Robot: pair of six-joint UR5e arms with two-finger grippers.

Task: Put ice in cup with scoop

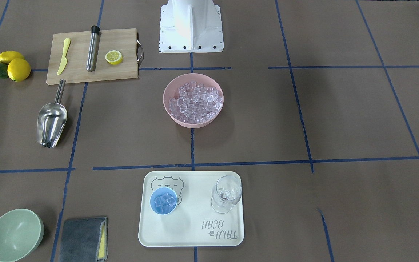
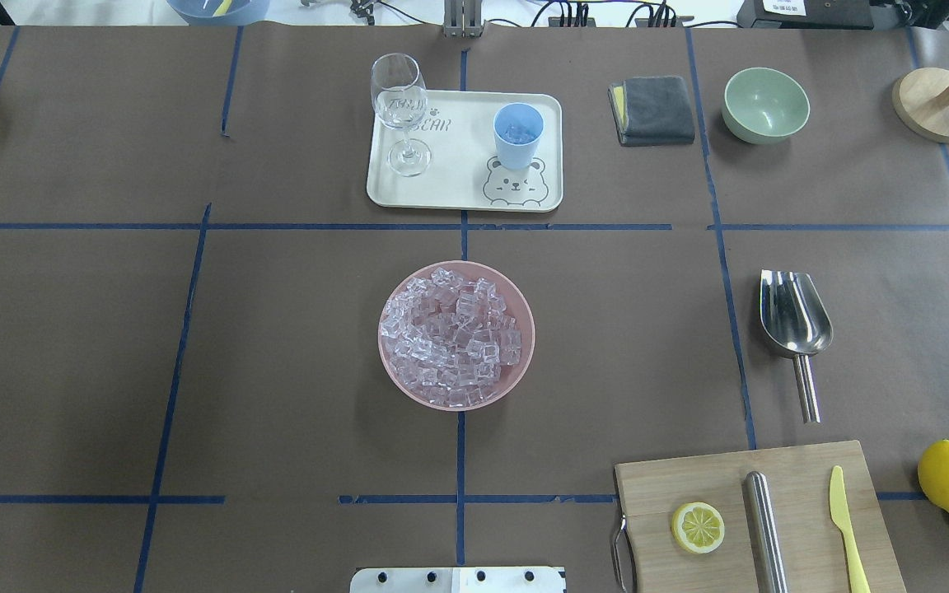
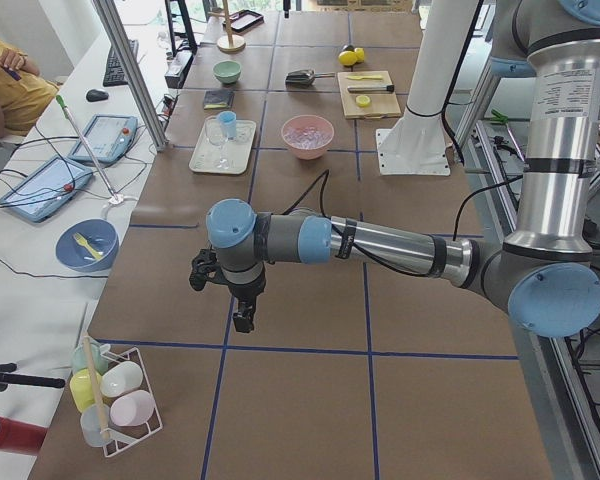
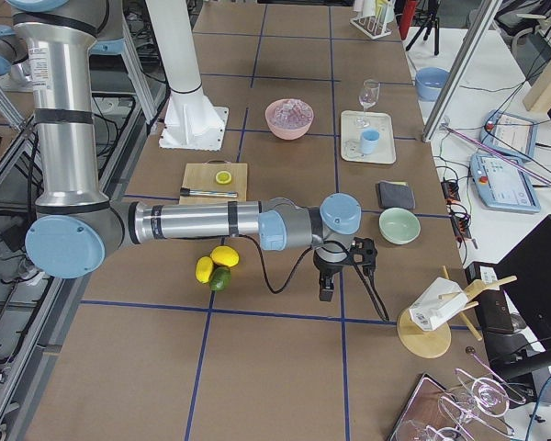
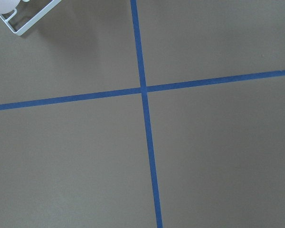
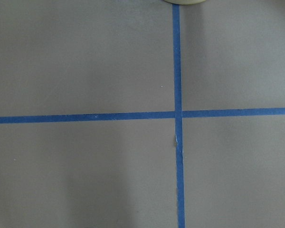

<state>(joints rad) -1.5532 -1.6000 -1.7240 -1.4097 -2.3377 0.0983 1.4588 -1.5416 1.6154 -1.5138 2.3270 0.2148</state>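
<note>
The ice (image 1: 195,98) fills a pink bowl (image 2: 392,371) at the table's middle. The light-blue cup (image 1: 163,201) stands upright on a cream tray (image 2: 450,185) and holds a few ice cubes. It also shows in the overhead view (image 2: 518,134). The steel scoop (image 1: 51,122) lies alone on the table, also seen from overhead (image 2: 794,317). My left gripper (image 3: 242,320) hangs over bare table far off to the left. My right gripper (image 4: 327,292) hangs far off to the right. Neither holds anything that I can see, and I cannot tell whether they are open or shut.
A clear wine glass (image 2: 399,111) stands on the tray beside the cup. A wooden board (image 1: 93,72) carries a yellow knife, a steel cylinder and a lemon half. Lemons (image 1: 18,69), a pale-green bowl (image 1: 15,234) and a grey cloth (image 1: 83,240) lie around.
</note>
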